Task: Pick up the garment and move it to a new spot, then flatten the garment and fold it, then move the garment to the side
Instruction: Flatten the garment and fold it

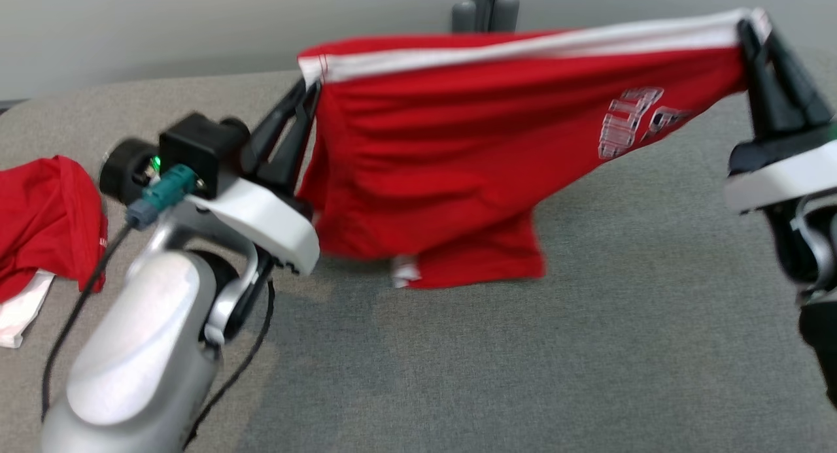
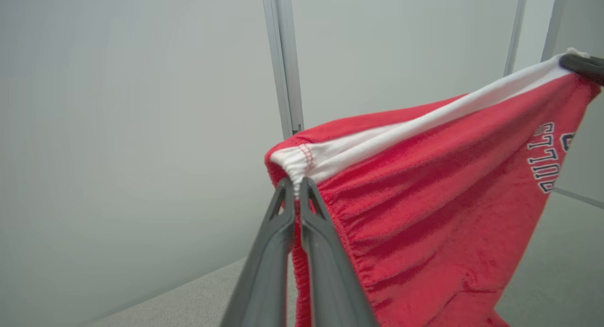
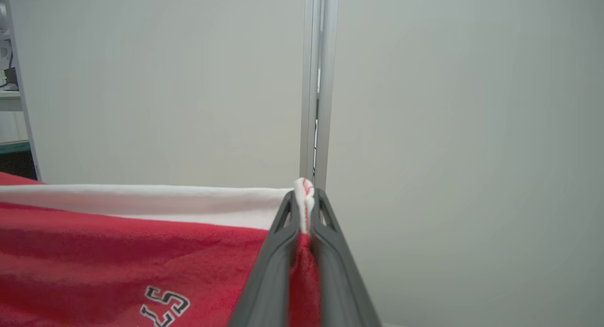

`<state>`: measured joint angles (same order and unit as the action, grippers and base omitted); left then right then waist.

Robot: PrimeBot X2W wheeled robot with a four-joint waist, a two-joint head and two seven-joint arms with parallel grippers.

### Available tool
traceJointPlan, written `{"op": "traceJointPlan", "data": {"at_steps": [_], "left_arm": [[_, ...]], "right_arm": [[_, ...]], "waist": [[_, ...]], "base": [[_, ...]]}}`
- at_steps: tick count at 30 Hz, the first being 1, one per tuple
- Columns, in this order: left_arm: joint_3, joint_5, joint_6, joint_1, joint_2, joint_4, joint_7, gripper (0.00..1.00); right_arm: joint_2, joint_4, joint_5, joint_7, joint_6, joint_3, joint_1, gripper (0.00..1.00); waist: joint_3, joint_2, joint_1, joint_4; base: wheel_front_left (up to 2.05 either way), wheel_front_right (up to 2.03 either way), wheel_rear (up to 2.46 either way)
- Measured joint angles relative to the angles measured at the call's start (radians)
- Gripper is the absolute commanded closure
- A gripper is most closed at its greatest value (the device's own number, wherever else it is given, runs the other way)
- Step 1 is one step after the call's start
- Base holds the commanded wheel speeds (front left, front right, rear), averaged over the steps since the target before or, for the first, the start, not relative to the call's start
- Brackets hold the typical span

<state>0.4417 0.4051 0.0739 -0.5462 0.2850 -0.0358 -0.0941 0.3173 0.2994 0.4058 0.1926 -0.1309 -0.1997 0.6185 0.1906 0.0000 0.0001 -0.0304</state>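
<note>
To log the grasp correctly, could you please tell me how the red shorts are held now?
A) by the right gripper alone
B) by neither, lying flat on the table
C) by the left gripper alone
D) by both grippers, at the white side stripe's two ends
D: the left gripper and the right gripper each pinch one end of the white side stripe, holding the red shorts stretched between them.

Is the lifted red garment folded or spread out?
Spread, hanging: the garment is stretched along its white side stripe between left gripper and right gripper.

Red white-banded garment (image 1: 458,146) hangs stretched, hem touching table.
</note>
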Motion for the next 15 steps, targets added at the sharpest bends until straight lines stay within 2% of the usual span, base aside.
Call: {"op": "traceJointPlan", "data": {"at_steps": [7, 10, 15], "left_arm": [[-0.039, -0.002, -0.002, -0.151, 0.004, 0.033, -0.002, 1.00], [-0.042, -0.006, -0.004, -0.187, 0.002, 0.031, 0.001, 1.00], [-0.043, 0.005, -0.018, -0.207, -0.002, -0.004, 0.013, 1.00]], "right_arm": [[0.023, -0.202, -0.049, -0.097, 0.000, 0.068, 0.078, 1.00], [0.023, -0.242, -0.053, -0.148, 0.000, 0.085, 0.085, 1.00], [0.016, -0.242, -0.042, -0.184, 0.000, 0.084, 0.087, 1.00]], "waist": [[-0.051, 0.0000, -0.0001, -0.015], [-0.061, 0.0000, -0.0001, -0.019], [-0.049, 0.0000, -0.0001, -0.024]], "base": [[0.00, 0.00, 0.00], [0.00, 0.00, 0.00], [0.00, 0.00, 0.00]]}}
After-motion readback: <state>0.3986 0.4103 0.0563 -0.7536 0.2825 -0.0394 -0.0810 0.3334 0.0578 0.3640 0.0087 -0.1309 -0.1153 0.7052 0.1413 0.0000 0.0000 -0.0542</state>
